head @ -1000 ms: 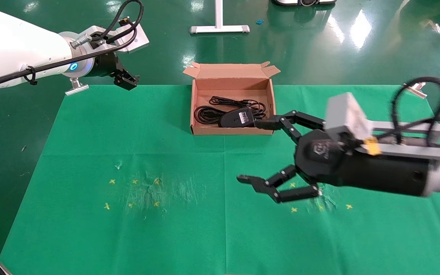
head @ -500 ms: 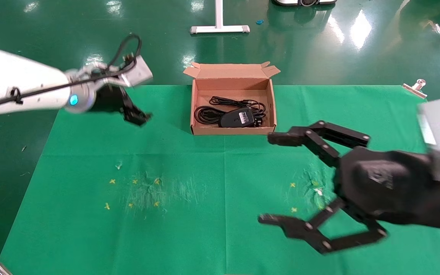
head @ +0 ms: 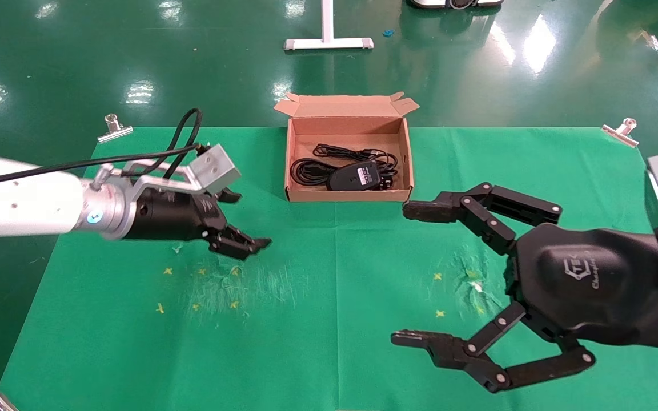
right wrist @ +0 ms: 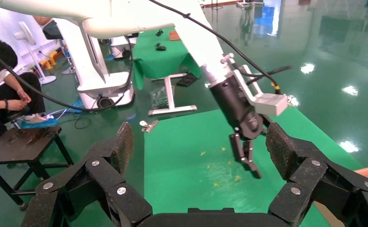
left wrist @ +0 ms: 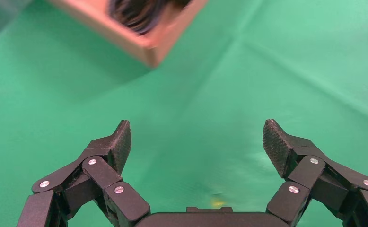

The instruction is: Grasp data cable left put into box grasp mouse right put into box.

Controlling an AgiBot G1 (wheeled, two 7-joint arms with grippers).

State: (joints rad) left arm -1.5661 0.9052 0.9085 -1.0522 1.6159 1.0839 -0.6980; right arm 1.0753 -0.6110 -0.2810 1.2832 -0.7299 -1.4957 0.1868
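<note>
The brown cardboard box (head: 290, 171) stands open at the far middle of the green cloth. Inside it lie the coiled black data cable (head: 308, 170) and, on top, the black mouse (head: 353, 176) with its white label up. My left gripper (head: 247, 220) hovers open over the cloth, left of and nearer than the box; the left wrist view shows its jaws (left wrist: 196, 137) wide apart with nothing between them and a corner of the box (left wrist: 150, 46) beyond. My right gripper (head: 406, 274) hangs open and empty over the near right of the cloth, its jaws (right wrist: 198, 137) spread wide.
Metal clips (head: 114, 128) (head: 621, 132) pin the cloth at its far corners. Yellow cross marks (head: 200, 272) dot the cloth on both sides. A white stand base (head: 328, 43) sits on the floor behind. A seated person (right wrist: 2, 90) and a dark stool (right wrist: 23, 142) appear in the right wrist view.
My left arm has swung from beyond the table's far left corner down over the cloth toward the middle. My right gripper has drawn back from the box toward the near right, still open.
</note>
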